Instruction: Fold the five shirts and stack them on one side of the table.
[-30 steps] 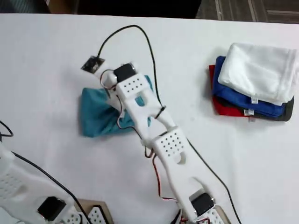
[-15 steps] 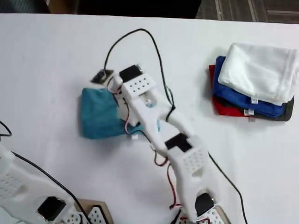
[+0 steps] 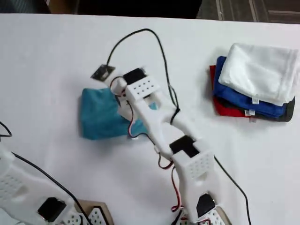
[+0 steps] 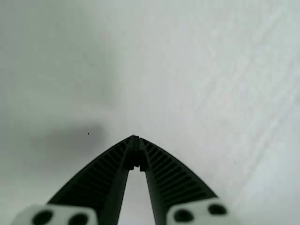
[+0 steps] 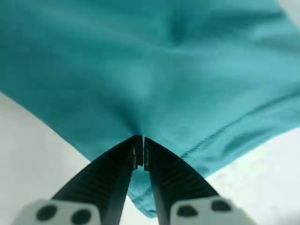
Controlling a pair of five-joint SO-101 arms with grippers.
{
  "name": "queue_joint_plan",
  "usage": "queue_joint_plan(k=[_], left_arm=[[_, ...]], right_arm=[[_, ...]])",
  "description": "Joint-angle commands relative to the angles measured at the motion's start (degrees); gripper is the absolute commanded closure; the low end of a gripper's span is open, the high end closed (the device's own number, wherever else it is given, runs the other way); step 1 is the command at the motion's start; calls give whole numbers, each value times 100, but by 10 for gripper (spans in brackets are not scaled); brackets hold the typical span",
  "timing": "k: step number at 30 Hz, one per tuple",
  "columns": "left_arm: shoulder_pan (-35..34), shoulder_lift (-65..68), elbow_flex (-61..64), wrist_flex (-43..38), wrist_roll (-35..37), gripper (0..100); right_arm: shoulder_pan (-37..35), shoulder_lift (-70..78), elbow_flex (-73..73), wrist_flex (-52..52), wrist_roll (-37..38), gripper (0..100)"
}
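Note:
A teal shirt (image 3: 98,117) lies bunched on the white table left of centre. My right arm stretches from the near edge over its right side. In the right wrist view my right gripper (image 5: 139,141) is shut on the teal shirt (image 5: 140,70), and the cloth puckers at the fingertips. At the right side of the table sits a stack of folded shirts: white (image 3: 260,70) on top, then blue (image 3: 234,96), red (image 3: 224,108) and a dark one (image 3: 288,110). My left gripper (image 4: 135,140) is shut with nothing in it, just above bare table.
A black cable (image 3: 159,47) loops from the right arm across the table behind the teal shirt. The left arm's base (image 3: 28,197) fills the near left corner. Bare table (image 3: 47,56) spreads to the left and far side.
The right arm's wrist and elbow have swung to the right over the teal shirt. The shirt's right side has drawn in, so it looks narrower. The left arm has kept still.

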Motion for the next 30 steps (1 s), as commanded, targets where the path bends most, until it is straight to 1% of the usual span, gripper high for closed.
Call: queue_joint_plan(k=[1,4,8,11,17,23,28,30], left_arm=[[35,-396,-40,-62,35,974],[53,-369,-40,-62,35,974],[158,-369,-22,-70,44,974],[220,-369,4,-62,53,974],[255,-369,4,-26,53,974],[167,-404,4,-18,53,974],[202,-404,-4,-18,53,974],[448,-404,-13,-18,26,975]], right_arm=[[259,-40,-35,-13,-26,978],[488,-136,-369,-66,-44,978],[602,66,-985,-690,-70,978],[374,611,-1459,-910,-35,978],[22,2114,-2989,-875,-53,978],[-215,3327,-4554,-321,-26,978],[-189,3442,-5952,690,-26,978],[-145,3442,-6497,1200,-26,978]])
